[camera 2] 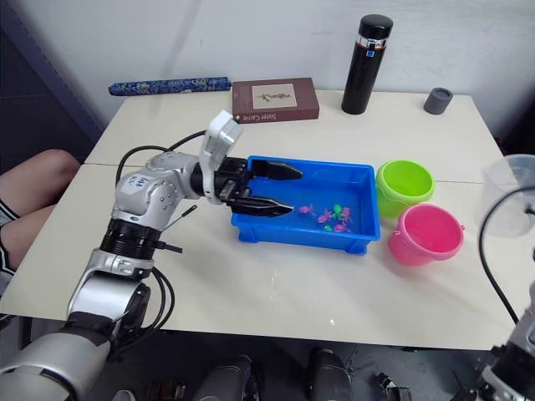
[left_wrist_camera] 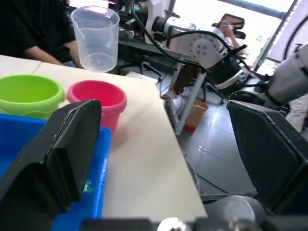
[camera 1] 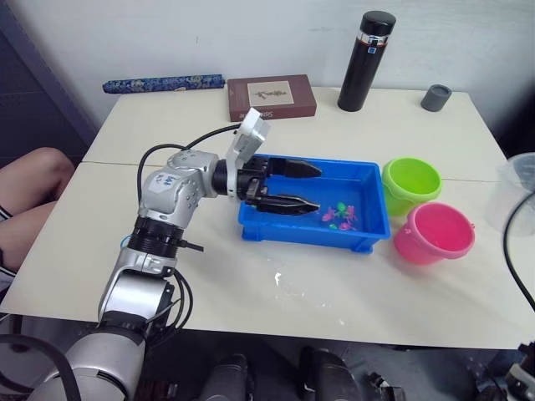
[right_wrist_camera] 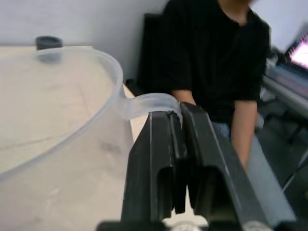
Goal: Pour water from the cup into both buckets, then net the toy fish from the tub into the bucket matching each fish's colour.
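Note:
The blue tub lies mid-table with several tiny pink and green toy fish near its right end. My left gripper hovers open over the tub's left half, nothing between its fingers. Right of the tub stand the lime green bucket and, nearer me, the pink bucket. The clear cup is held at the table's right edge, upright; my right gripper is shut on its handle. The net is out of view.
A tall black flask, a small grey cup, a brown book and a blue patterned roll line the table's far edge. One person sits at the left, another beyond the right end.

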